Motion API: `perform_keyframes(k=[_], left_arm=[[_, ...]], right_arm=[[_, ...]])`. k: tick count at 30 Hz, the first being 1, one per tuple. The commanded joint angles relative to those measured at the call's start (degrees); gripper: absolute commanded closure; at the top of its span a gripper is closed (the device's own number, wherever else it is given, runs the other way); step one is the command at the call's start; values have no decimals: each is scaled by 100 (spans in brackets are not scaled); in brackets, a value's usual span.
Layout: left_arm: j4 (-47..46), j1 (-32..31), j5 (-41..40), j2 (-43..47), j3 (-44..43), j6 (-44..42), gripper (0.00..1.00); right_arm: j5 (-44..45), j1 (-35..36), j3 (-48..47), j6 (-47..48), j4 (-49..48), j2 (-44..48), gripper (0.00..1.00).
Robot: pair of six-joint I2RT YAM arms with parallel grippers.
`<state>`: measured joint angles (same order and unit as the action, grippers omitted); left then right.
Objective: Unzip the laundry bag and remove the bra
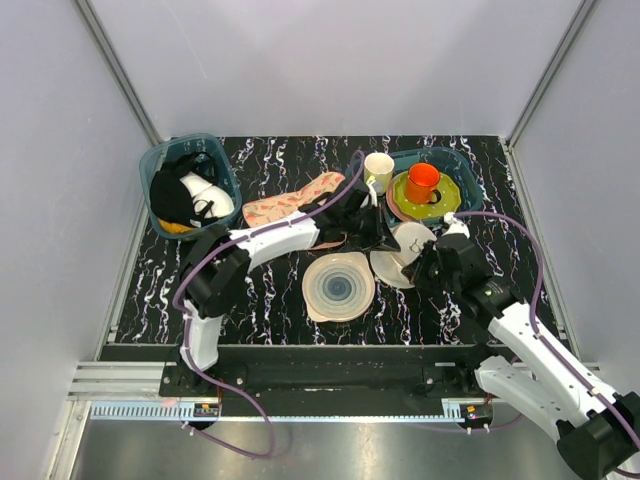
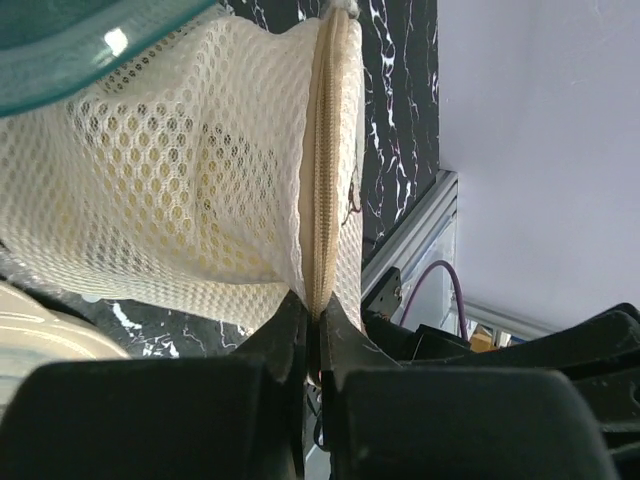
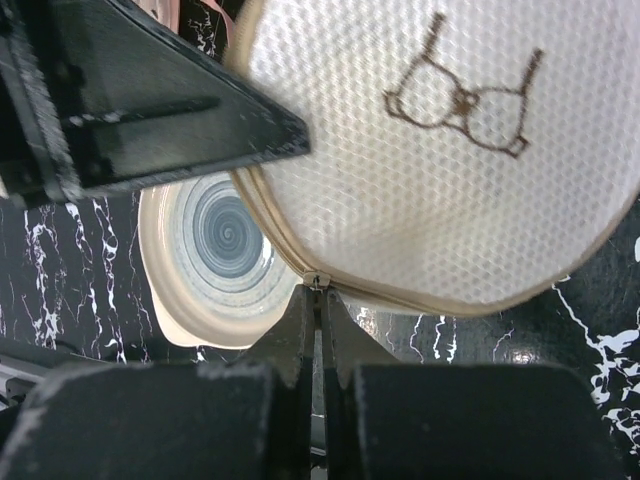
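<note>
Laundry bag (image 3: 450, 200) beside ringed disc (image 1: 338, 287), clamped at zipper seam (image 2: 325, 150) by left end effector (image 2: 313, 310), at pull (image 3: 317, 281) by right end effector (image 3: 318, 292).

1. The laundry bag (image 1: 410, 240) sits mid-table, between my left gripper (image 2: 312, 312) on its left and my right gripper (image 3: 320, 292) at its near edge.
2. A disc (image 1: 338, 287) lies just left of the bag, nearer me.
3. The left basket (image 1: 178, 143) stands back left.
4. The right basket (image 1: 440, 151), back right, holds a cup (image 1: 423, 182).
5. A cloth (image 1: 293, 200) lies between the baskets.

Both arms reach inward, left gripper (image 2: 312, 312) and right gripper (image 3: 320, 298) pinched closed.
</note>
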<state>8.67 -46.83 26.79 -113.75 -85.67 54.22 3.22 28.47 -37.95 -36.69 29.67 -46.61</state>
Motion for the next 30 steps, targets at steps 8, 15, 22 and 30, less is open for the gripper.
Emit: perform_keyframes(k=[8, 15, 22, 30], left_arm=[[319, 1043, 125, 1347, 507, -798, 100], [381, 1001, 459, 1076, 262, -886, 100], [442, 403, 1091, -56, -1228, -1036, 100], [1444, 244, 919, -693, -2517, -1597, 9]], right_arm=[[451, -350, -2, 434, -23, 144, 100], [171, -817, 51, 514, 12, 204, 100], [-470, -817, -449, 602, 671, 758, 100], [-1016, -817, -407, 391, 365, 495, 100]])
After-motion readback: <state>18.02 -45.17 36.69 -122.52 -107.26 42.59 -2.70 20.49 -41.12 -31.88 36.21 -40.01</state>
